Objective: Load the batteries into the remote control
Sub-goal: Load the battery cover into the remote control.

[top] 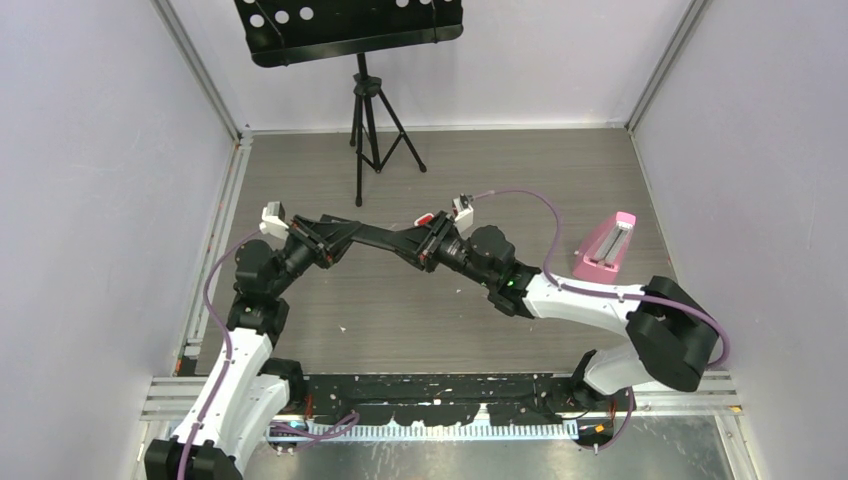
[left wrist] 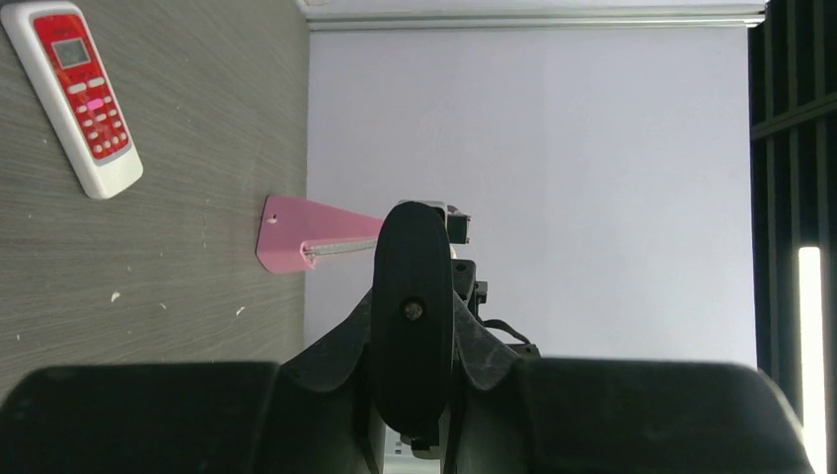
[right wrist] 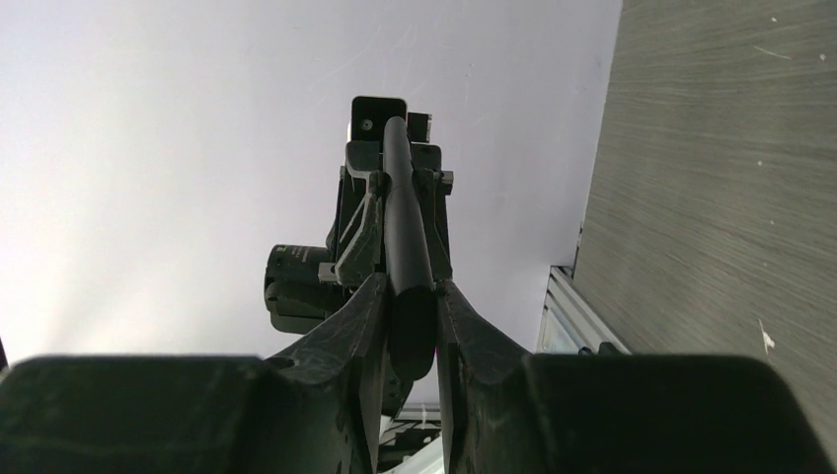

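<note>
A long black remote [top: 375, 237] hangs in the air above the table, held at both ends. My left gripper [top: 335, 233] is shut on its left end. My right gripper [top: 422, 243] is shut on its right end. In the left wrist view the remote's [left wrist: 413, 267] flat face with a small screw stands between the gripper's [left wrist: 413, 308] jaws. In the right wrist view the remote [right wrist: 400, 197] shows edge-on, clamped in the gripper [right wrist: 411, 296], and runs away to the other gripper. A second white remote with a red face [left wrist: 74, 94] lies on the table. Batteries are in view in the slot of the pink box.
A pink box [top: 605, 248] stands on the table at the right, also in the left wrist view [left wrist: 306, 232]. A black music stand on a tripod [top: 365, 130] stands at the back. Walls close in the table on three sides. A metal rail [right wrist: 568, 306] runs along the left edge.
</note>
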